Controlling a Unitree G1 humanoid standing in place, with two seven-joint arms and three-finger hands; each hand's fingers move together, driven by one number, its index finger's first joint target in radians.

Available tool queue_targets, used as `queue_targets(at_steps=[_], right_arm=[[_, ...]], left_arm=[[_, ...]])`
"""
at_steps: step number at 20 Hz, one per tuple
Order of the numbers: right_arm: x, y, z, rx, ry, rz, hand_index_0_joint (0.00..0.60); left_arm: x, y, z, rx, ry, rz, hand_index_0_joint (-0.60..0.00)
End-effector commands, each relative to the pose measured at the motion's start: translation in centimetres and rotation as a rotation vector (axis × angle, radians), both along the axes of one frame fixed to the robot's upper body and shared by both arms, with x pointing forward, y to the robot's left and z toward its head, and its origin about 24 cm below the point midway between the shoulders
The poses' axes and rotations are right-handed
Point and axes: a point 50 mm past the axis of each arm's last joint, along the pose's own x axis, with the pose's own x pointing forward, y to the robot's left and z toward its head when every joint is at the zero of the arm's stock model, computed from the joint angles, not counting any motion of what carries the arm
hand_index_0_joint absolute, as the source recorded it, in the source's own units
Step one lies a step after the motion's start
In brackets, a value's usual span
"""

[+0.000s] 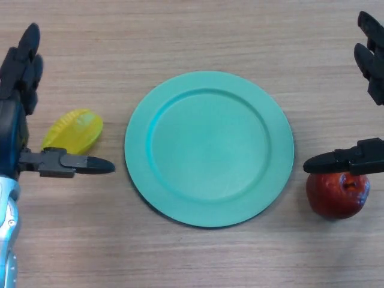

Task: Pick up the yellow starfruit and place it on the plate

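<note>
Starfruit [73,130] just beside plate [209,148] rim; apart

The table [198,36] fills the entire view. Its surface is light brown wood-effect laminate, with fine grain lines running horizontally from left to right. Illumination is even and diffuse; only soft, short shadows are present. Walls, floor and windows fall outside the view.

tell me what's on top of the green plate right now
Nothing lies on the plate; its whole face shows bare. The starfruit sits on the table left of it, the apple to its right. What lies beneath the plate is covered.
</note>
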Motion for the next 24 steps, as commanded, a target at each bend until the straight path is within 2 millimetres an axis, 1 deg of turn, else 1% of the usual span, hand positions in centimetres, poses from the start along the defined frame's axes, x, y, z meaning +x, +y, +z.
queue_targets(at_steps=[1,4,7,10,12,13,14,15,16,17,18,22,24], right_arm=[[-0.9,-0.9,3.5,0.020,-0.238,-0.019,0.000],[-0.8,-1.0,3.4,0.059,-0.242,-0.021,0.000],[-0.9,-0.8,3.4,0.076,-0.236,-0.008,0.000],[-1.2,-0.5,3.7,0.073,-0.234,0.011,0.000],[-1.3,-0.5,4.0,0.069,-0.235,0.010,0.000],[-1.4,-0.5,4.0,0.073,-0.237,0.008,0.000],[-1.4,-0.5,4.0,0.074,-0.238,0.009,0.000],[-1.5,-0.4,4.1,0.072,-0.243,0.009,0.000],[-1.6,-0.4,4.1,0.068,-0.250,0.009,0.000],[-1.8,-0.3,4.3,0.066,-0.261,0.009,0.000],[-2.0,-0.2,4.3,0.073,-0.263,0.011,0.000],[-2.2,0.3,4.7,0.078,-0.250,0.032,0.000],[-2.4,0.5,5.0,0.077,-0.252,0.037,0.000]], left_arm=[[0.5,2.6,4.4,0.090,-0.251,0.095,0.000],[2.3,2.9,2.8,0.135,-0.169,0.095,0.000],[3.6,2.1,1.3,0.188,-0.124,0.055,0.000],[4.2,1.7,0.9,0.188,-0.131,0.037,0.000],[4.4,1.5,0.6,0.239,-0.158,0.058,0.000],[4.4,1.5,0.5,0.257,-0.164,0.068,-0.051],[4.4,1.5,0.4,0.267,-0.165,0.074,-0.150],[4.5,1.6,0.3,0.296,-0.167,0.089,-0.301],[4.5,1.7,0.1,0.325,-0.170,0.104,-0.400],[4.4,1.9,-0.4,0.379,-0.171,0.125,-0.550],[4.4,2.0,-0.6,0.409,-0.165,0.131,-0.600],[3.9,1.8,-1.4,0.442,-0.116,0.100,-0.600],[3.5,2.4,-1.2,0.459,-0.097,0.129,-0.600]])
